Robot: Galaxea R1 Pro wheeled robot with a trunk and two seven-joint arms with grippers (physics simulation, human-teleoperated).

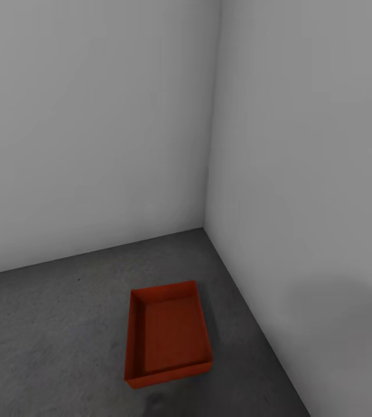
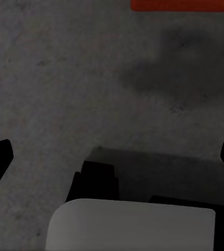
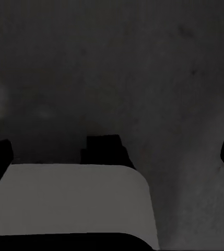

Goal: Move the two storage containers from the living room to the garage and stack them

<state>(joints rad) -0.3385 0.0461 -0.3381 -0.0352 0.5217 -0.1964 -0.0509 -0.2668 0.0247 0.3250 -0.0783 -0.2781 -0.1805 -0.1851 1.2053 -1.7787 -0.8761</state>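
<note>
one orange-red open-top storage container (image 1: 168, 333) sits upright and empty on the dark grey concrete floor (image 1: 52, 341), lower centre of the frame, near the garage corner.

Head camera is looking forward and down into a garage corner, taking in the concrete floor (image 1: 64, 336) and one storage container (image 1: 168, 336). Both wrist cameras are pointing down, close over that floor; the left one is sharing the container's orange edge (image 2: 184, 4) with the head view
</note>
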